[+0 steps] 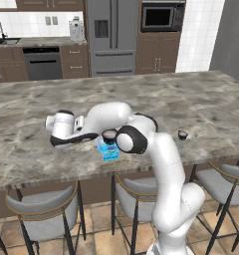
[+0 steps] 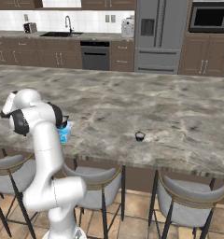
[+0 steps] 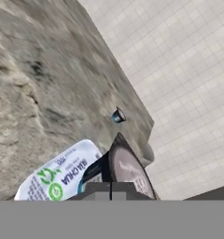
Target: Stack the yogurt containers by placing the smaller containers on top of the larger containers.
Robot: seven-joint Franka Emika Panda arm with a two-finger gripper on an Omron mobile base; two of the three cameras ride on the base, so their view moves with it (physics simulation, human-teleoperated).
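A: We have the gripper (image 3: 110, 186) pressed together on the small cup (image 3: 125, 170); in the hand view its fingertips sit at the bottom centre, pinching the cup's rim.

B: And the tub (image 1: 108, 149)?

A: Left of centre in the left base view, at the counter's (image 1: 201, 104) near edge, partly hidden behind our arm. The cup (image 1: 109, 134) hangs just above it there. In the hand view the tub's printed lid (image 3: 58, 177) lies lower left, right beside the cup.

B: So we judge this is the placing step. We should centre the cup over the lid, level it, since it looks tilted, and lower until it rests before we let go.

A: Agreed. The tub stands near the edge, so we should not shove it sideways.

B: And the tiny cup (image 1: 182, 134)?

A: Right of centre in the left base view, alone on the counter, well apart from the tub. It waits its turn.

B: Contents?

A: All lids are shut; we cannot tell what is inside.
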